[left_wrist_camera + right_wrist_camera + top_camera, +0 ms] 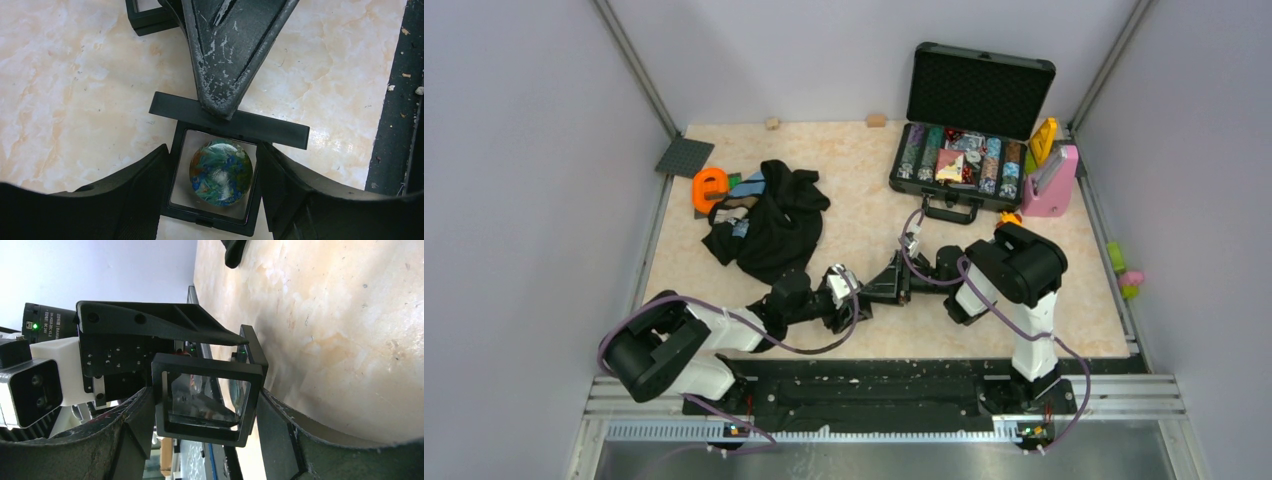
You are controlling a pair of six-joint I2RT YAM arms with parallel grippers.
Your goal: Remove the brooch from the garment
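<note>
**A:** Is the brooch on the garment?

**B:** No. The garment point(774, 225) lies crumpled at the left of the surface point(864, 180). The brooch point(221, 172) is well apart from it, near the front middle, lying face up inside a small black frame point(207, 223). I'd judge the removal itself done.

**A:** What's keeping that frame in place?

**B:** The left claw point(214, 146). It is closed down to the frame's width, with a finger against each side. That seems meant to pin the frame flat so it can't slide.

**A:** And the left arm?

**B:** The left arm point(734, 325) lies low, stretched rightward from its base at the near corner.

**A:** What about the other side?

**B:** The right claw point(205, 392) is narrowed onto the lid point(270, 131), which stands upright along the frame's far edge. Its fingers look to be touching both sides of the lid. My guess is that one claw steadies the frame while the other works the lid.

**A:** Its pose?

**B:** The right arm point(1014, 265) is folded, elbow raised. Its forearm reaches left and down, so the two claws meet almost tip to tip.
</note>
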